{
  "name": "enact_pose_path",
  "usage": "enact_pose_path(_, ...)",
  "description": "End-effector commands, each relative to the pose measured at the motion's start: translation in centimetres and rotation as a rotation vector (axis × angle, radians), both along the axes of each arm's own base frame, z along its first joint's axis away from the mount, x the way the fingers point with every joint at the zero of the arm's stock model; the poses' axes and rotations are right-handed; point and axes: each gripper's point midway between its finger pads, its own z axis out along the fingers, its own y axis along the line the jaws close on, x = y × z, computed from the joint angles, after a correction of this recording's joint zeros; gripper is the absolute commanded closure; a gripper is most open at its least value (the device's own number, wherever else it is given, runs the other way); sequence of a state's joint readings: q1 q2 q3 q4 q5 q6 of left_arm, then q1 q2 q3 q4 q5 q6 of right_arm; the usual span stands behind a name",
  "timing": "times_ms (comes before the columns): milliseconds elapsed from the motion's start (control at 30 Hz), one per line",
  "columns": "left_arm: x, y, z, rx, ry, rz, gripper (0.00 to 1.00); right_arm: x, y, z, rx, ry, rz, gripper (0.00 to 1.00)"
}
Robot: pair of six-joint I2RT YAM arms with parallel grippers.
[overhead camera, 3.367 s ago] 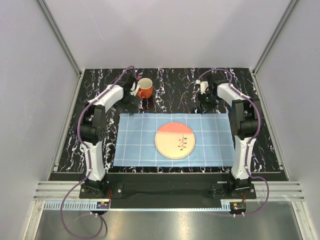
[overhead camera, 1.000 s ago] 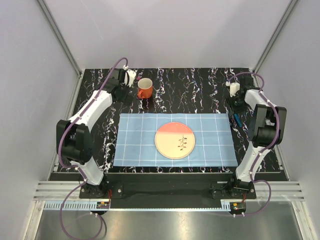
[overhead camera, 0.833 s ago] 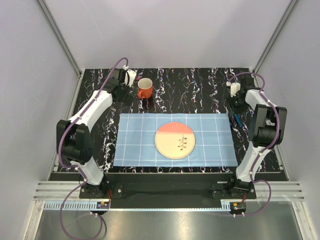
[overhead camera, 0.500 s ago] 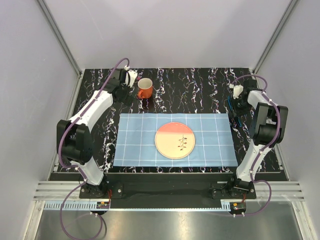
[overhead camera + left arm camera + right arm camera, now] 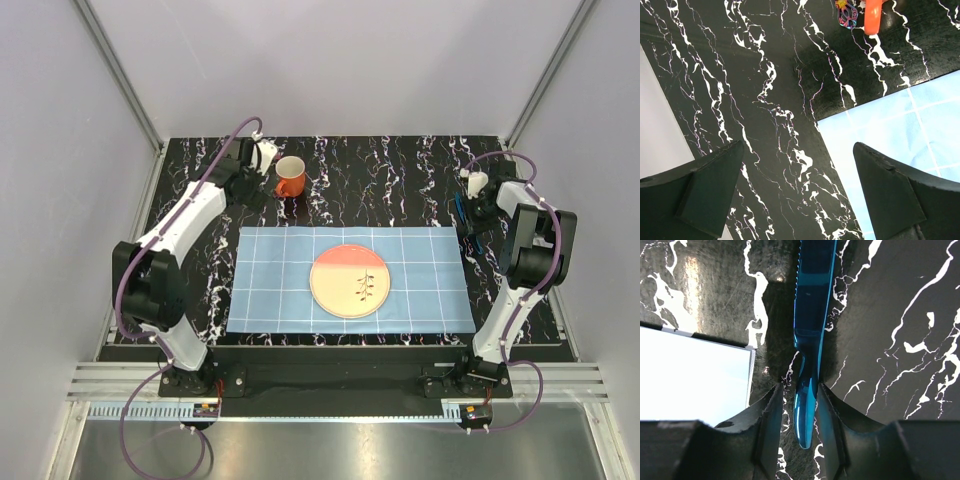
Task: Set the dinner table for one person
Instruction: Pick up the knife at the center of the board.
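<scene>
out on the right edge of the dinner table (image 5: pixel 400 170), the right gripper (image 5: pixel 799 390) is closing around the handle of a blue knife (image 5: pixel 812 300), one finger on each side of it. the serrated blade points away from the wrist, running over the black marbled top. the knife rests on the surface. it sits just beside the far right corner of the light-blue checked mat (image 5: pixel 270 285), with a strip of bare table between cloth and handle.

over on the far left, the left gripper (image 5: pixel 800 200) hangs released, its two dark fingers (image 5: pixel 710 185) spread wide with nothing between them. below it the wrist view shows streaked tabletop and the mat's far left corner. an orange mug (image 5: pixel 289 178) stands upright on the bare table just beside that gripper, beyond the mat's far edge.

centre of the mat: a round plate (image 5: pixel 335 265), orange on the far part, cream on the near part, with a dark sprig motif.
</scene>
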State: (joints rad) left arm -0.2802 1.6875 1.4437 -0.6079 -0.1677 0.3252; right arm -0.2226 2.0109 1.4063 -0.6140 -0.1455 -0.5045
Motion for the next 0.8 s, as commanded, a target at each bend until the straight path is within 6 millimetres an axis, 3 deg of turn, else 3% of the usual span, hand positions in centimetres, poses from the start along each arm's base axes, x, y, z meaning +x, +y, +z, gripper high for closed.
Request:
enact_pose_path(0,0.4,-0.5,3.3,-0.003,-0.092,-0.028,0.01,-0.1,0.6,-1.6,0.034,0.027,0.015,0.6)
enact_pose_path(233,0.2,-0.6,4.3,0.013,-0.11,-0.051,0.01,0.1,0.4,-2.5,0.033,0.045,0.013,0.65)
enact_pose_path(533,0.3,-0.6,5.7,0.036,-0.139,-0.066,0.01,-0.1,0.3,-2.8,0.03,0.054,-0.002,0.99)
enact_pose_path(767,0.1,-0.8,6.0,0.051,-0.147,-0.079,0.01,-0.2,0.5,-2.8,0.037,0.056,-0.016,1.0)
